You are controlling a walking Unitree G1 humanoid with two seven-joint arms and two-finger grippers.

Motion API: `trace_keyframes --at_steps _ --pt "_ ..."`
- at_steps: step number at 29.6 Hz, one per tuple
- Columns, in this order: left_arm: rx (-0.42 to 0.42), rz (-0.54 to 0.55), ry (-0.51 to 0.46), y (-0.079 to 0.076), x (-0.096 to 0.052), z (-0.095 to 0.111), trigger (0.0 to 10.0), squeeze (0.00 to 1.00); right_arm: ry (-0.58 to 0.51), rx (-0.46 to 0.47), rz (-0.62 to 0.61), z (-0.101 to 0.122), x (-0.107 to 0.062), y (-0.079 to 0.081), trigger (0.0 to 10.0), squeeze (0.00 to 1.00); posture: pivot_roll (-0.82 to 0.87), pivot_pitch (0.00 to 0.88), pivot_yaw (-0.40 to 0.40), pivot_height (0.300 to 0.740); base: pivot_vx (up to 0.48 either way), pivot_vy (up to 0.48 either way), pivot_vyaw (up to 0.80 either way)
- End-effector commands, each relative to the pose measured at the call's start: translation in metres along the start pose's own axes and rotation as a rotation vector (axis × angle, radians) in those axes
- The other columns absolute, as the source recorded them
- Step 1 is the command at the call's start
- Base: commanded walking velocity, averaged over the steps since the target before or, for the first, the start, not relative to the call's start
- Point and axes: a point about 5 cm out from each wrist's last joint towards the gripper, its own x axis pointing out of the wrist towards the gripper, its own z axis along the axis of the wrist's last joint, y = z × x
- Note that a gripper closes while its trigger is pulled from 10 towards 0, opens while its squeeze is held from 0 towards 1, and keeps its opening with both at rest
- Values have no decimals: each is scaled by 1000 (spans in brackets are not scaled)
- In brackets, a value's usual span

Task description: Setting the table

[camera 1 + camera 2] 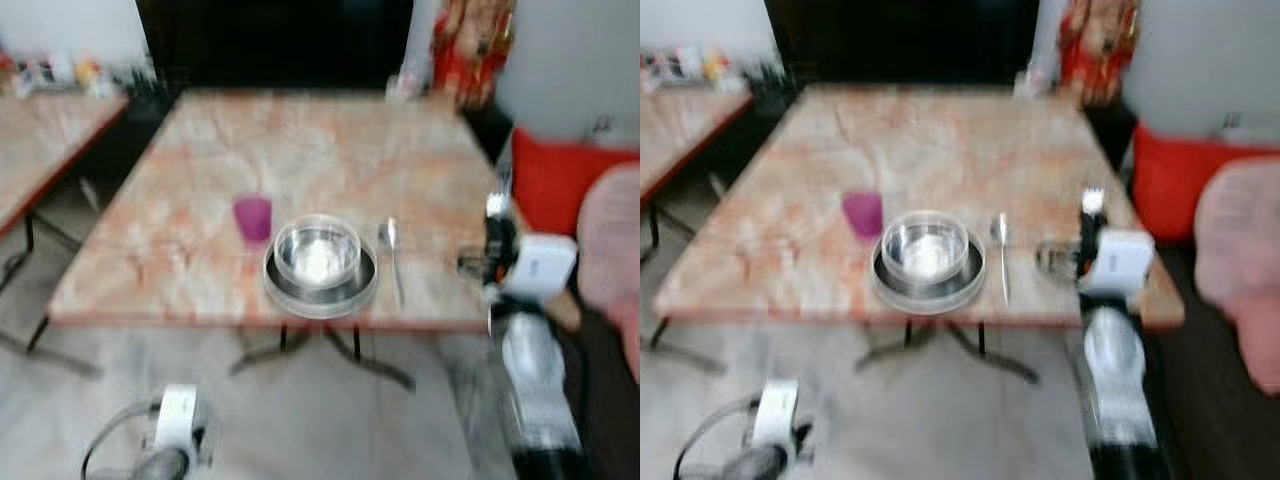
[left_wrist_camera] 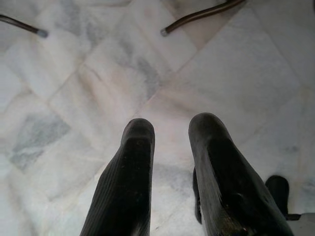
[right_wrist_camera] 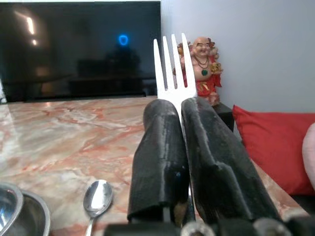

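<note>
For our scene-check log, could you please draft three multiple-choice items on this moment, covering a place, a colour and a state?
1. Where does the spoon lie?
A. on the bowl's right
B. inside the bowl
C. on the floor

2. What colour is the cup?
A. green
B. purple
C. white

3. What is the right claw doing?
A. hanging open
B. clamping a fork
C. gripping the cup

Key: 1 A, the spoon lies on the table, right of the bowl; 2 B, the cup looks purple; 3 B, the fork has its tines sticking out past the shut fingers.
</note>
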Motion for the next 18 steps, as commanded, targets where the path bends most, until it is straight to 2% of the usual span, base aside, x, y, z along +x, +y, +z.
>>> trace_keyframes --at_steps 1,9,14,18 --pt "-6 15 11 4 0 -2 10000 0 -8 5 2 3 2 2 10000 0 47 0 6 740 0 0 0" --pt "-40 28 29 6 -1 -6 10000 0 -5 4 2 2 3 2 10000 0 48 0 6 740 0 0 0" --pt "-32 30 33 6 -1 -6 10000 0 -3 5 2 2 3 2 10000 0 48 0 6 740 0 480 0" --pt "-14 28 34 6 -1 -6 10000 0 1 6 3 2 3 3 10000 0 47 0 7 740 0 0 0"
